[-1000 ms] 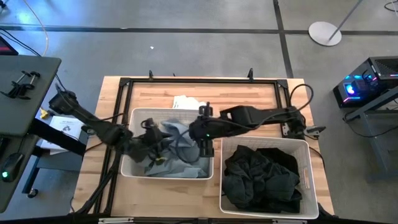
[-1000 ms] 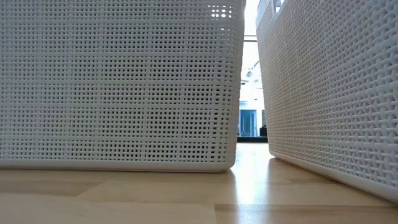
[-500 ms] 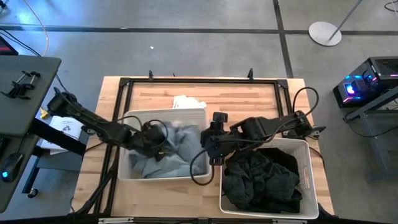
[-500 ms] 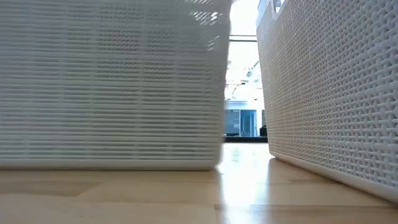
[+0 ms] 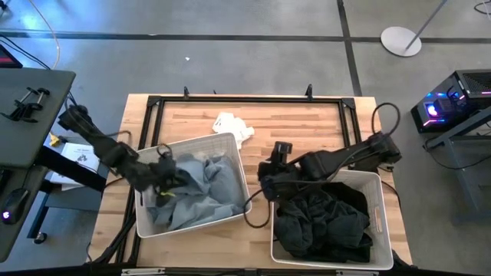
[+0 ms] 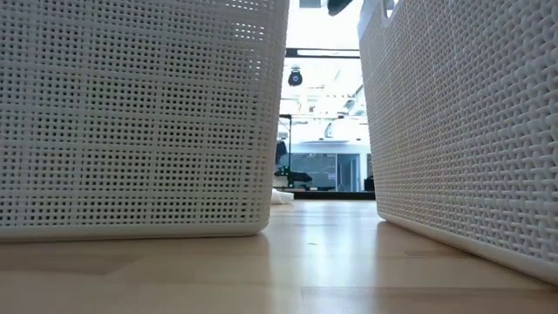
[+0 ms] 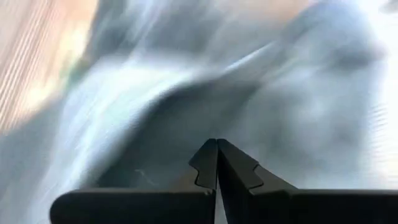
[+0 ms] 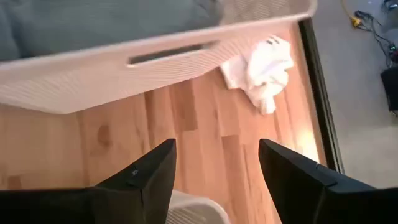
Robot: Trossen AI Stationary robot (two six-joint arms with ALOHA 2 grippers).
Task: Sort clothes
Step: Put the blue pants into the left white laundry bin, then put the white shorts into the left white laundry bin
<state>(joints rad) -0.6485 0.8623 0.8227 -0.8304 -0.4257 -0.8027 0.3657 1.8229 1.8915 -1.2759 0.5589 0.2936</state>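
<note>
R gripper (image 8: 214, 163): fingers spread, empty, over bare wood betw. 2 baskets. L gripper (image 7: 217, 163): fingers pressed together, nothing visibly clamped, above pale blue-grey clothes (image 5: 201, 188) in left basket.

Key relation: white garment (image 5: 232, 124) lies on table beyond left basket's far rim, ahead of R gripper; R arm looks nearer. Crumpled, no clear long axis.

Count: 2 baskets, 1 loose white piece, black clothes (image 5: 322, 218) heaped in right basket (image 5: 378, 205).

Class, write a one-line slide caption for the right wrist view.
Open right end effector above bare wood, facing a white garment beside the white basket holding blue-grey clothes.
</note>
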